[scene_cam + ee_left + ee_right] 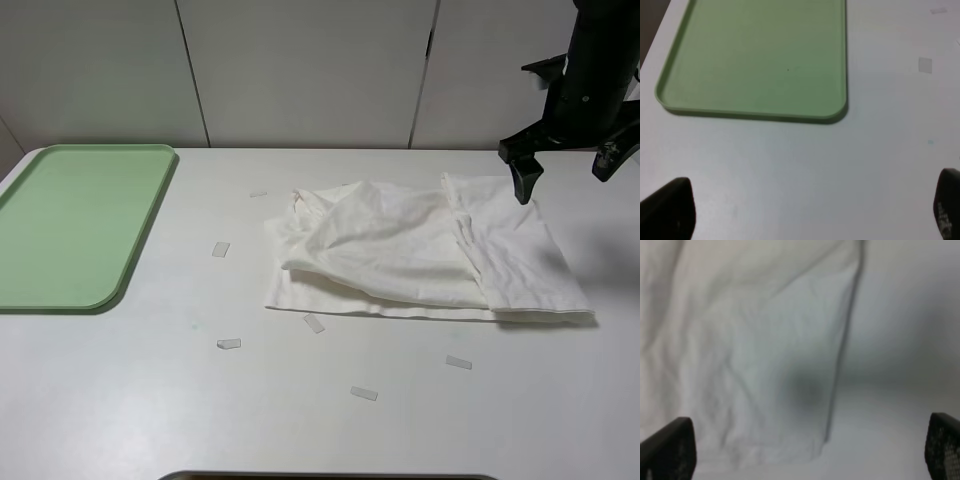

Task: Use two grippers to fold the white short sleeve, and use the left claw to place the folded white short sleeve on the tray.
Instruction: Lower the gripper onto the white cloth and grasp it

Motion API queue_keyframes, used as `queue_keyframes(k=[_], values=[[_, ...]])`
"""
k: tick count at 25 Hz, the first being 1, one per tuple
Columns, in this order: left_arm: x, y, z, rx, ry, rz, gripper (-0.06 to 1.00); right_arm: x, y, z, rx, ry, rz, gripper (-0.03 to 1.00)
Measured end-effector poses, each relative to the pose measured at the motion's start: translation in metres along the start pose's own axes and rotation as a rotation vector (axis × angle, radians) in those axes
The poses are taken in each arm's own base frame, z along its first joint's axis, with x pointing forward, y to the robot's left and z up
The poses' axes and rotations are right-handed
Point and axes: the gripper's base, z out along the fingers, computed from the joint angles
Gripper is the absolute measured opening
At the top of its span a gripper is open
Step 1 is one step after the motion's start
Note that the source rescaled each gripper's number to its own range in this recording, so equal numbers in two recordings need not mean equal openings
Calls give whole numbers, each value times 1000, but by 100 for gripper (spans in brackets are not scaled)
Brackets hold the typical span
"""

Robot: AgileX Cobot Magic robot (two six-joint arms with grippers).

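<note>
White table [150,400], pale panelled wall [300,70] behind it.

White short sleeve [420,250]: lies flat on the table, right of centre. Wrinkled and loosely doubled over itself, with one layer draped across the middle and a narrower folded strip along its right side. Hem edges are stacked at the near side. Nothing is gripping it.

Right gripper [565,182]: hangs above the shirt's far right corner with its jaws spread wide and nothing between them. Neither fingertip touches the cloth. The right wrist view shows the shirt's edge and bare table below the gap.

Tray [80,225]: at the table's far left, well apart from the shirt, with nothing on it.

Left gripper [807,207]: seen only in its wrist view. Its jaws are wide apart and empty, over bare table near one short end of the tray.

Tape strips [221,249]: small pale pieces scattered on the table around the shirt, mostly left of it and on the near side.
</note>
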Motion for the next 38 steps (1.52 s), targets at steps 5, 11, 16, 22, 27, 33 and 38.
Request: queue_keyframes(k=[5, 11, 16, 22, 27, 33, 38], values=[[0, 0, 0, 0, 0, 0, 95, 9, -1, -27, -60, -50, -2, 100], [0, 0, 0, 0, 0, 0, 95, 31, -8, -79, -107, -185, 16, 100], [0, 0, 0, 0, 0, 0, 95, 76, -13, -104, -128, -239, 26, 100], [0, 0, 0, 0, 0, 0, 95, 122, -14, -107, -131, -240, 27, 100], [0, 0, 0, 0, 0, 0, 95, 156, -15, -111, -131, -267, 32, 100], [0, 0, 0, 0, 0, 0, 95, 199, -15, -118, -156, -337, 47, 100], [0, 0, 0, 0, 0, 0, 95, 223, -14, -121, -177, -382, 57, 100]])
